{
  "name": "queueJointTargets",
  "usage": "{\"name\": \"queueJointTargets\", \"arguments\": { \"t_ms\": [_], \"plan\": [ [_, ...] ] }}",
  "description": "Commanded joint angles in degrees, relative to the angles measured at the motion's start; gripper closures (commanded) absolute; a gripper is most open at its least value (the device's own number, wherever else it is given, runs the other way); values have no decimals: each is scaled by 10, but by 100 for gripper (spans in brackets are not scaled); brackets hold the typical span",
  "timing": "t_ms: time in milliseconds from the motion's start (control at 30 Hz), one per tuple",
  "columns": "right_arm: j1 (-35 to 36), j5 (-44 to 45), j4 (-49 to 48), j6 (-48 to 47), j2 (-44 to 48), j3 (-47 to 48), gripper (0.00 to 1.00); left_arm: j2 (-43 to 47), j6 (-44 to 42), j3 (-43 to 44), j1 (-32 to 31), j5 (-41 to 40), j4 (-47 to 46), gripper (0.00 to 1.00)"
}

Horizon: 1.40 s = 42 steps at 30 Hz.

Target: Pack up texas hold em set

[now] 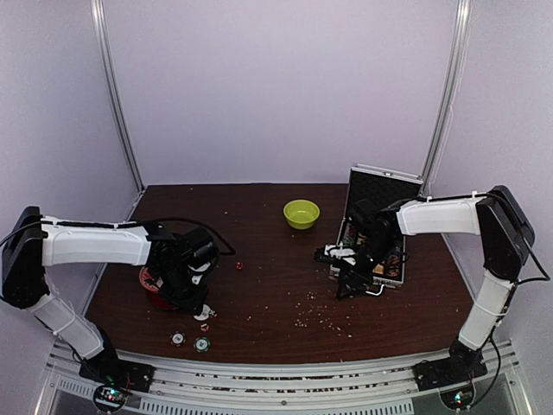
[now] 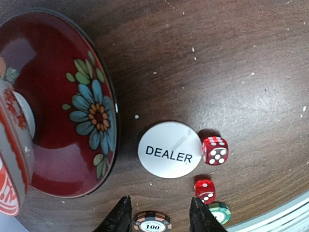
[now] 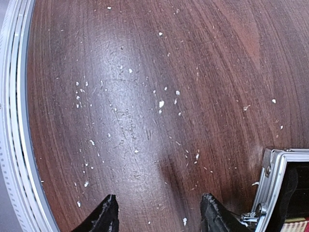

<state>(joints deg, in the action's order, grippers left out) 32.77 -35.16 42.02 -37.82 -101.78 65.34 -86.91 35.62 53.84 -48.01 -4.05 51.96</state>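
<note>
Dark brown wood of the table (image 1: 276, 285) is seen under both arms. The left gripper (image 2: 159, 215) is held low over it with its jaws apart and nothing clamped. A chip marked 100 (image 2: 152, 222) is seen lying flat between its fingers, nearer the left one. Just beyond the fingertips lies the white DEALER button (image 2: 169, 150), with two red dice (image 2: 215, 151) beside it and a green chip (image 2: 219, 212) past the right finger. The red floral tin (image 2: 72, 106) is set just beside the button. The right gripper (image 3: 159, 215) is likewise released, with only bare wood between its fingers. The open silver case (image 3: 277, 188) is seen just beside its right finger. A lime-green bowl (image 1: 301, 213) stands near the case.
</note>
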Motion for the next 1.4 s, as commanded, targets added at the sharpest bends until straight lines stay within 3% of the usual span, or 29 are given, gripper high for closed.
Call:
{"name": "queueJointTargets", "arguments": {
  "t_ms": [0,167,533,800,1367],
  "plan": [
    [3,-9,6,-8,17,-4,41,-20,2,-12,1,8,-29,58],
    [4,-8,8,-10,14,-4,41,-44,-9,-14,1,0,-40,42],
    [4,-7,11,-8,4,-3,41,-85,-33,-6,1,11,-81,34],
    [5,-7,14,-7,-8,-1,41,-107,-54,7,2,10,-104,37],
    [14,-4,22,-9,-23,4,42,-111,-66,10,1,-4,-92,57]
  ]
}}
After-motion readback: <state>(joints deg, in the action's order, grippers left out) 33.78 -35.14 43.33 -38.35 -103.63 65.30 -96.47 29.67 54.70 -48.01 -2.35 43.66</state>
